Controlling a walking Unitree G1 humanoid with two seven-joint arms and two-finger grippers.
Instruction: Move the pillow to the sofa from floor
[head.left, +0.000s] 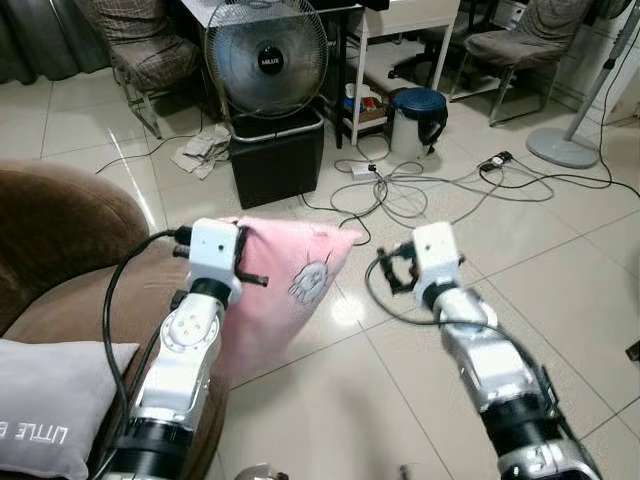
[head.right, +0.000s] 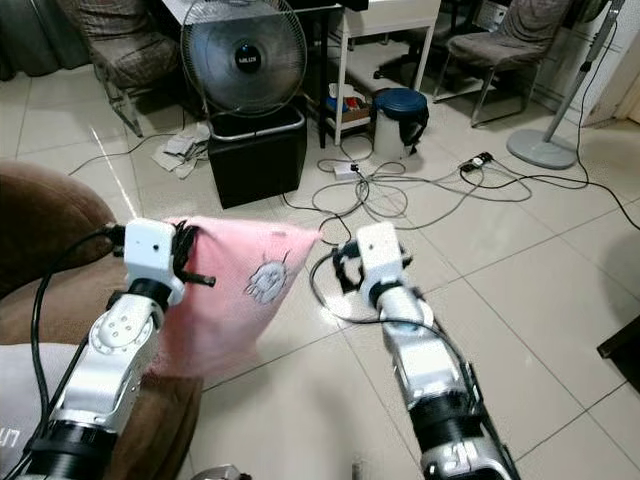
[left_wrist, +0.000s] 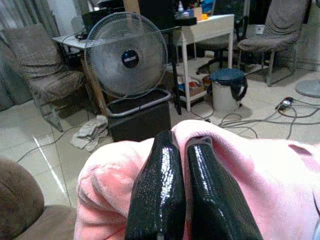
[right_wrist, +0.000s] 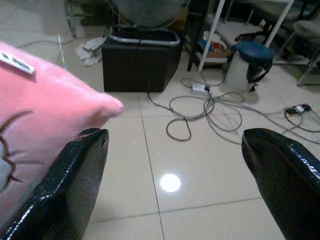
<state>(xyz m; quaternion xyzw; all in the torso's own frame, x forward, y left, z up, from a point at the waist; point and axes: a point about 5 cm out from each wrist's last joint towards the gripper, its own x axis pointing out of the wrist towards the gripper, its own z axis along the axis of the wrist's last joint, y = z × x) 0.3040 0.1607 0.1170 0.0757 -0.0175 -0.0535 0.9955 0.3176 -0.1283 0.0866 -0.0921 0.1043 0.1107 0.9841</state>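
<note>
At frame centre-left, the pink pillow (head.left: 290, 285) is held aloft beside the brown sofa (head.left: 70, 260), its top edge pinched by the left gripper (left_wrist: 182, 165). Judged soft, light, floppy; edge hold suffices. Right gripper (right_wrist: 175, 175) is spread, empty.

Two pillows, one pink (head.left: 295, 270) and one grey (head.left: 50, 405); one fan (head.left: 266, 58); one brown sofa (head.left: 60, 250); three chairs (head.left: 145, 45) (head.left: 525, 40).

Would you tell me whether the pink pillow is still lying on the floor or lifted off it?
Lifted: the left gripper is shut on the pink pillow, which hangs above the tiles beside the sofa.
</note>
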